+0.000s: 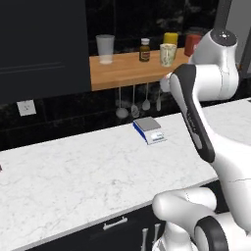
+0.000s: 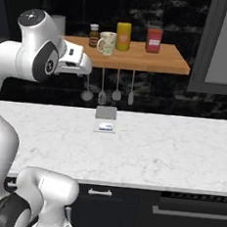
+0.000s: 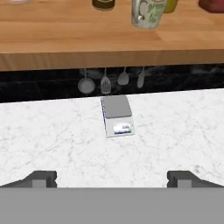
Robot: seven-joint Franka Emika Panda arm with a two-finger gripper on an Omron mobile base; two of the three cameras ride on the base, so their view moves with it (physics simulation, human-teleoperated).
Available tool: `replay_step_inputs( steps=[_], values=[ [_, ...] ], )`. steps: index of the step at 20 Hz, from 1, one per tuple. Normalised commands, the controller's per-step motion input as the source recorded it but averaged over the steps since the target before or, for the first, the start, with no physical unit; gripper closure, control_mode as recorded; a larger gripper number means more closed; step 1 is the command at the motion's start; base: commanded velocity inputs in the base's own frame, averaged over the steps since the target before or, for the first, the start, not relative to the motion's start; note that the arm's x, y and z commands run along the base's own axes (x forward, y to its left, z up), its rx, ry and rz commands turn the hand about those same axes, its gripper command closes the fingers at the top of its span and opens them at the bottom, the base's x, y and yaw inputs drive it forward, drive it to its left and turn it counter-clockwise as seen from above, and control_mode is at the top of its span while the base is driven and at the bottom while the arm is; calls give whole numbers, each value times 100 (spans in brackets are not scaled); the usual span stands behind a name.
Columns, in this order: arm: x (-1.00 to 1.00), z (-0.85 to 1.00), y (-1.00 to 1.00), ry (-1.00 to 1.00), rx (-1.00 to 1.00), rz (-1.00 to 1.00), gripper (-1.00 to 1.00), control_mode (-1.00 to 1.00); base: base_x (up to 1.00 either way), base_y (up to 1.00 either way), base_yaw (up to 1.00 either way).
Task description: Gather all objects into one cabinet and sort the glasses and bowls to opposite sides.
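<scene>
From the left base we count one cream patterned mug (image 1: pixel 167 54) near the light wooden shelf's (image 1: pixel 122 73) front edge, beside one clear tumbler (image 1: pixel 105 48), one brown bottle (image 1: pixel 144 50), one yellow canister (image 1: pixel 170 38) and one red jar (image 1: pixel 192 44). From the right base we see one small kitchen scale (image 2: pixel 105 119) near the white marble counter's (image 2: pixel 156 144) back edge. From the hand, our gripper (image 3: pixel 112 178) is spread wide, holding nothing.

You've got a white marble worktop (image 1: pixel 73 171) with a small grey kitchen scale (image 1: pixel 148 129) near the backsplash. Above: light wooden shelf (image 2: pixel 159 63) holding a brown bottle (image 2: pixel 94 35), yellow jar (image 2: pixel 123 36), red jar (image 2: pixel 153 39), clear tumbler (image 1: pixel 105 48). Four metal utensils (image 3: pixel 105 83) hang under it.
</scene>
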Motion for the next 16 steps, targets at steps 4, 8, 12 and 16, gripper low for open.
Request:
replay_step_inputs(
  steps=[4,8,12,16],
  values=[
    [68,31,0,1,1,-20,-100,-100,0,0,0],
    [47,19,0,10,3,-11,-100,-100,0,0,0],
    [24,0,-8,1,3,-2,-100,-100,0,0,0],
    [24,0,-14,3,1,-1,-100,-100,0,0,0]
  ],
)
